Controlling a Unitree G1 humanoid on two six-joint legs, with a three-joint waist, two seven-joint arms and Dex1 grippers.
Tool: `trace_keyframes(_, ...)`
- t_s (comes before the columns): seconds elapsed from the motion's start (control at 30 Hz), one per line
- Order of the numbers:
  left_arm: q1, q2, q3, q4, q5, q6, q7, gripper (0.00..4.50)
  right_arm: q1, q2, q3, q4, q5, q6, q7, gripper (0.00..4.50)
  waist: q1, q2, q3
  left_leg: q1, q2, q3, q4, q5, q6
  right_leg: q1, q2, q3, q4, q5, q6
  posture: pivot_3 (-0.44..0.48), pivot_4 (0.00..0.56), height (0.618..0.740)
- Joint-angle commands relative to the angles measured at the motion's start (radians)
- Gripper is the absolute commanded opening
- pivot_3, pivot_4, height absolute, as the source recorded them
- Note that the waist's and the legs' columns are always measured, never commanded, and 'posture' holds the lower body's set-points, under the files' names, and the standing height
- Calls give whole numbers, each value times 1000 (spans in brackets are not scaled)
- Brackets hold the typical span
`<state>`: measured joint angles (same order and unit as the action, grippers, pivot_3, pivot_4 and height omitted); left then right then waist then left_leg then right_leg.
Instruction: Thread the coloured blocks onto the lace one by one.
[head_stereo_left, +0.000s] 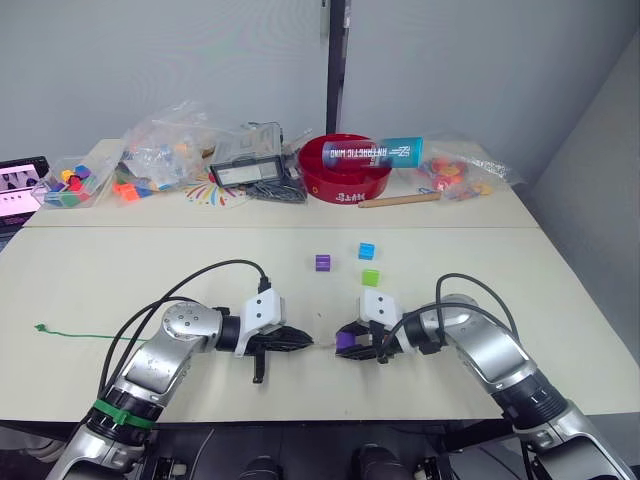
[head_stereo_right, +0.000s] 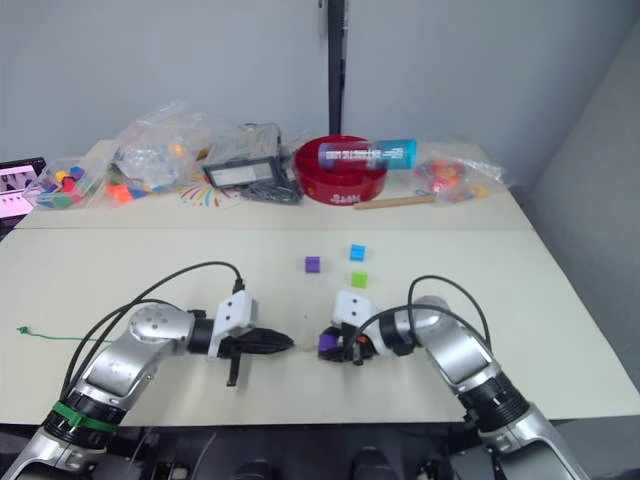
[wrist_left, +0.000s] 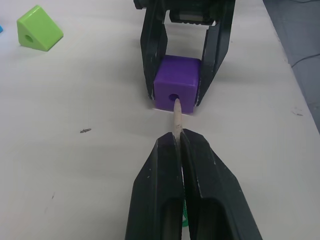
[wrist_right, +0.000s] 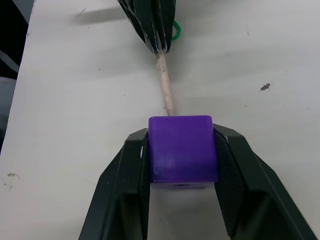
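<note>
Where the pale matte desk (head_stereo_left: 560, 300) meets a grey wall, clutter lines the far edge: clear bags of toy pieces (head_stereo_left: 160, 150), a red bowl (head_stereo_left: 345, 165) with white lettering too small to read, and a teal labelled tube (head_stereo_left: 385, 152). Near centre, the right hand (wrist_right: 182, 165) pinches a smooth purple cube (wrist_right: 183, 147), its hole facing left. The left hand (wrist_left: 181, 145), pressed together, grips the lace (head_stereo_left: 75, 335) by its pale stiff tip (wrist_left: 176, 117), which touches that hole. Purple (head_stereo_left: 323, 262), blue (head_stereo_left: 367, 250) and light green (head_stereo_left: 371, 277) blocks lie just beyond.
</note>
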<state>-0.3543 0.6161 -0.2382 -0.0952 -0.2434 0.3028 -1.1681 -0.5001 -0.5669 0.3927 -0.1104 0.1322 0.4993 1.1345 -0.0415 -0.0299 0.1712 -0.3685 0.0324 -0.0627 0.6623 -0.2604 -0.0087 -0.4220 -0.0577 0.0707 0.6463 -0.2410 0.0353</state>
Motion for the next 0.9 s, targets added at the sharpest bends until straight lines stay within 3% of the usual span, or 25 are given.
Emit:
trace_keyframes(0.03, -17, -7, -2, -5, 4, -22, 3, 0, 16, -11, 19, -22, -2, 22, 6, 1199, 0, 0, 0, 0, 0, 0, 0, 0, 0, 0, 0, 0, 0, 0, 0, 0, 150, 731)
trace_keyframes(0.9, -91, -131, -79, -3, 32, 34, 41, 0, 10, -5, 28, -33, -8, 75, -10, 1199, 5, 0, 0, 0, 0, 0, 0, 0, 0, 0, 0, 0, 0, 0, 0, 0, 150, 731)
